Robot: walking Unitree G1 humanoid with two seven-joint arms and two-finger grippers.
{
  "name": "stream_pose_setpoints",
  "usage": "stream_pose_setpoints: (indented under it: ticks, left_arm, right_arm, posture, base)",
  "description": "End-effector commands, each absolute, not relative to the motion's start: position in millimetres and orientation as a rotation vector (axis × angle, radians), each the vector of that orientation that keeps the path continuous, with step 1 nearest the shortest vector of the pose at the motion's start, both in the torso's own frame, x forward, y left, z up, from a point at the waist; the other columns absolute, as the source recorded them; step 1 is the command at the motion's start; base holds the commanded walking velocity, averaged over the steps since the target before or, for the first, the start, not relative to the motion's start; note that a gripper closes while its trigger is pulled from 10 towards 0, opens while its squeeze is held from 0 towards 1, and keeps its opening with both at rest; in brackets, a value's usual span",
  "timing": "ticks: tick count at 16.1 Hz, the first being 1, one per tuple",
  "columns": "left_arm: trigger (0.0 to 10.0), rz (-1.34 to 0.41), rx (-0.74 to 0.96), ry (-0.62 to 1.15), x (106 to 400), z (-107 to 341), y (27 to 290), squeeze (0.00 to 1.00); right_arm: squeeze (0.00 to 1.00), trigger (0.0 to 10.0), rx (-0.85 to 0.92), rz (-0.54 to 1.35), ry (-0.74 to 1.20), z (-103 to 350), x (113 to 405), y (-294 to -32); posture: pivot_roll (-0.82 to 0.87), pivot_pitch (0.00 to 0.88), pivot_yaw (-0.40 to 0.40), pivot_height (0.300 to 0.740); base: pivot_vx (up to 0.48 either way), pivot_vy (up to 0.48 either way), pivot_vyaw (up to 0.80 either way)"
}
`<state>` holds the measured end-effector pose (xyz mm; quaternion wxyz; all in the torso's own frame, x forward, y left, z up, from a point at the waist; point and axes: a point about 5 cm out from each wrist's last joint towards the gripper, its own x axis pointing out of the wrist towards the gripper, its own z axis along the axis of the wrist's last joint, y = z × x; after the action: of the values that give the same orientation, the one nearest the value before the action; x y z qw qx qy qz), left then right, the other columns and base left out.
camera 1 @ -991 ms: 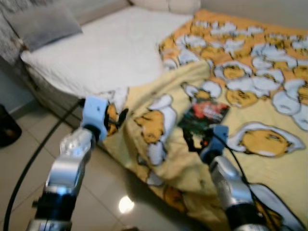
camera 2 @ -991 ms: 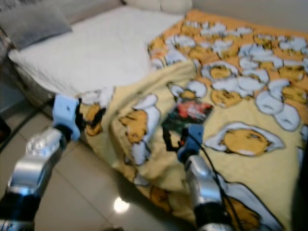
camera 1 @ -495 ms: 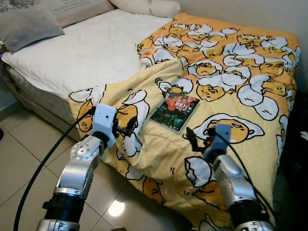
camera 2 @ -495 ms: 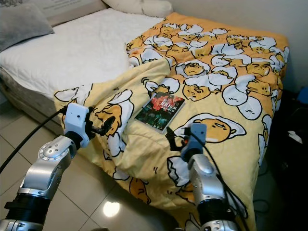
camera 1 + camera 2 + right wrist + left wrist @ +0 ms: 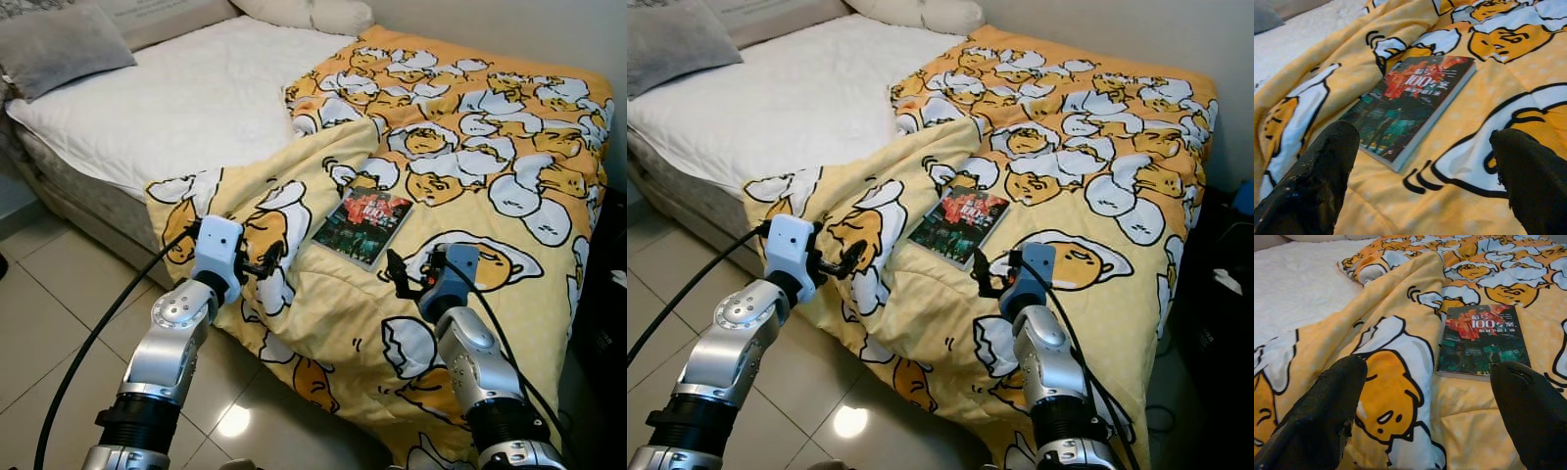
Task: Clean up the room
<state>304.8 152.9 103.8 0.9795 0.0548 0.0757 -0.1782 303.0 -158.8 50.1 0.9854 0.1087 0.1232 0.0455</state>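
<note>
Yellow blanket (image 5: 470, 323) overhangs tiled floor (image 5: 49, 323); book (image 5: 362, 224) lies inboard.

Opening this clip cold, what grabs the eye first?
The yellow blanket printed with egg cartoons, rumpled across the bed and spilling over its near edge, leaving the white mattress bare at the robot's left. A dark-covered book lies flat on it, with the left claw and right claw open, raised on either side.
</note>
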Motion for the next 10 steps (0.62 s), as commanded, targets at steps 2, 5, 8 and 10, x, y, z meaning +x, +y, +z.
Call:
stream_pose_setpoints:
  ticks: [2, 5, 8, 10]
  left_arm:
    - [10.0, -0.368, 0.115, 0.132, 304.5, 106.5, 149.8, 0.76]
    - [10.0, -0.377, 0.112, 0.129, 303.7, 105.8, 147.9, 0.76]
    - [10.0, -0.386, 0.119, 0.13, 303.1, 105.6, 147.7, 0.76]
    - [10.0, -0.388, 0.12, 0.129, 302.9, 105.6, 147.3, 0.76]
  right_arm:
    - [0.0, 10.0, 0.196, 0.092, 0.235, 53.3, 302.1, -159.9]
    - [0.0, 10.0, 0.196, 0.093, 0.237, 53.7, 302.2, -160.7]
    - [0.0, 10.0, 0.186, 0.098, 0.244, 53.0, 302.0, -159.8]
    - [0.0, 10.0, 0.169, 0.096, 0.245, 53.1, 302.0, -160.1]
  posture:
    - [-0.01, 0.0, 0.006, 0.74]
    - [-0.01, 0.0, 0.003, 0.74]
    - [-0.01, 0.0, 0.001, 0.74]
    - [-0.01, 0.0, -0.001, 0.74]
  base:
    - [0.274, 0.0, 0.0]
    - [0.286, 0.0, 0.27]
    - [0.315, 0.0, 0.8]
    - [0.319, 0.0, 0.4]
